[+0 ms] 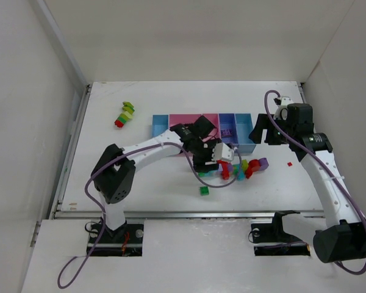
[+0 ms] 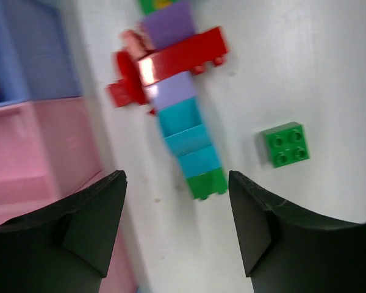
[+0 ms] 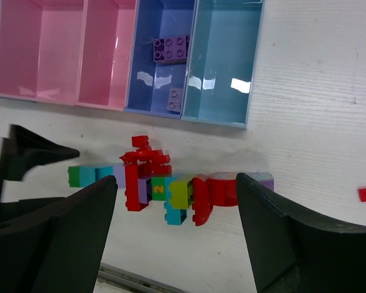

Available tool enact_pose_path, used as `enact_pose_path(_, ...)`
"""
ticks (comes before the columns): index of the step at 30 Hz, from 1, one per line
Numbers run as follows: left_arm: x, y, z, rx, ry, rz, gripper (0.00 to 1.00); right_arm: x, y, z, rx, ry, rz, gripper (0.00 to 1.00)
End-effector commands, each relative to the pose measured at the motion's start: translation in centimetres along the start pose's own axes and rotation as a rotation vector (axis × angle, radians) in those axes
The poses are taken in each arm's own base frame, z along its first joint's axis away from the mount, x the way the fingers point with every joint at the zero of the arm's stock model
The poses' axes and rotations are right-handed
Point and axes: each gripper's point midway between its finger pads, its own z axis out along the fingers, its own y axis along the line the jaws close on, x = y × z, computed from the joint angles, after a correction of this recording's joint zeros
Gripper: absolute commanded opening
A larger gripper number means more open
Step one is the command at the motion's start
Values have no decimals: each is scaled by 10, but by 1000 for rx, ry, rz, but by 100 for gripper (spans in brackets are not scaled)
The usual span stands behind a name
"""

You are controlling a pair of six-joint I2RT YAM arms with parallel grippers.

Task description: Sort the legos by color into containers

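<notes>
Left gripper [image 2: 177, 178] hangs part open, holding nothing, over one end of a mixed lego chain [image 2: 180, 119] lying just in front of the trays [image 3: 222, 122]. Right gripper [image 3: 177, 179], wide open and empty, hovers above that chain. Two purple legos [image 3: 171, 49] sit inside the trays' purple-blue bay; a green lego [image 2: 285, 144] lies farther out.

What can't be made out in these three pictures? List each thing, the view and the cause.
1. Top view: the left arm covers part of the pink trays.
2. Left wrist view: the lego chain is blurred, its far end cut by the top edge.
3. Top view: the far lego stack is too small to count bricks.
</notes>
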Motion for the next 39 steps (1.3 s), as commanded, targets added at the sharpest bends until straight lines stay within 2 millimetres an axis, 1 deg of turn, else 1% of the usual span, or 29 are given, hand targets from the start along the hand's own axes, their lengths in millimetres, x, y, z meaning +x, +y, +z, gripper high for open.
enact_pose_path(1, 27, -32, 16, 117, 80, 0, 65, -4, 5, -3, -25, -19, -19, 83)
enact_pose_path(4, 33, -37, 20, 133, 83, -7, 66, 0, 3, -1, -23, -1, -24, 83)
enact_pose_path(6, 36, -44, 29, 146, 80, -27, 68, 1, 2, 1, -21, 8, -21, 83)
enact_pose_path(7, 38, -42, 32, 137, 85, -38, 68, 1, 4, 1, -30, 9, -21, 83)
enact_pose_path(8, 45, -37, 40, 111, 107, -55, 68, 1, 4, 1, -30, 9, -21, 83)
enact_pose_path(9, 48, -33, 43, 92, 118, -72, 68, 1, 4, 1, -30, 9, -21, 83)
enact_pose_path(10, 51, -30, 46, 72, 132, -105, 66, 1, 4, 1, -30, 9, -21, 83)
enact_pose_path(12, 59, -23, 49, 22, 155, -105, 65, 1, 4, 1, -30, 9, -31, 83)
enact_pose_path(14, 59, -20, 51, 0, 148, -125, 60, 1, 4, 1, -30, 9, -31, 83)
enact_pose_path(15, 57, -18, 51, -6, 142, -131, 56, 1, 4, 1, -30, 9, -31, 83)
enact_pose_path(16, 57, -18, 51, -6, 142, -131, 44, 3, 4, 4, -38, 19, -28, 83)
enact_pose_path(19, 57, -19, 51, -8, 142, -152, 20, 3, 4, 4, -38, 19, -28, 83)
enact_pose_path(20, 61, -22, 52, -1, 149, -156, 8, 3, 6, 3, -47, 20, -37, 83)
enact_pose_path(22, 57, -23, 50, 0, 137, -153, 0, 3, 7, 3, -56, 22, -37, 83)
enact_pose_path(23, 60, -25, 51, 6, 143, -157, 0, 2, 7, 1, -58, 13, -53, 83)
enact_pose_path(25, 48, -23, 41, -9, 108, -152, 0, 2, 16, -2, -108, 10, -77, 83)
enact_pose_path(26, 45, -25, 37, -4, 98, -151, 0, 3, 18, -3, -132, 10, -123, 83)
enact_pose_path(28, 33, -22, 27, -14, 69, -120, 0, 2, 36, -7, -236, 8, -175, 83)
enact_pose_path(29, 25, -23, 16, -16, 53, -105, 0, -3, 43, -13, -287, -23, -277, 83)
enact_pose_path(30, 13, -17, 5, -20, 14, -95, 0, 0, 51, -13, -317, -18, -302, 83)
enact_pose_path(31, 7, -15, -2, -15, -9, -75, 0, -3, 61, -15, -335, -41, -345, 83)
enact_pose_path(32, 2, -15, -15, -7, -26, -69, 0, -4, 69, -18, -363, -57, -382, 83)
enact_pose_path(33, -8, -9, -27, -9, -67, -57, 0, -2, 73, -18, -378, -64, -450, 83)
enact_pose_path(34, -13, -10, -33, -7, -78, -34, 0, -5, 80, -20, -403, -90, -505, 83)
enact_pose_path(35, -12, -8, -38, -7, -81, 7, 0, -5, 88, -20, -426, -107, -564, 83)
enact_pose_path(36, -17, -9, -49, -16, -88, 42, 0, -7, 92, -26, -448, -146, -670, 83)
enact_pose_path(37, -22, -9, -53, -18, -106, 75, 0, -5, 92, -23, -469, -157, -727, 83)
enact_pose_path(38, -21, -10, -56, -21, -108, 100, 0, -5, 99, -28, -516, -200, -797, 83)
enact_pose_path(39, -27, -11, -62, -29, -126, 126, 0, -2, 100, -28, -530, -228, -857, 83)
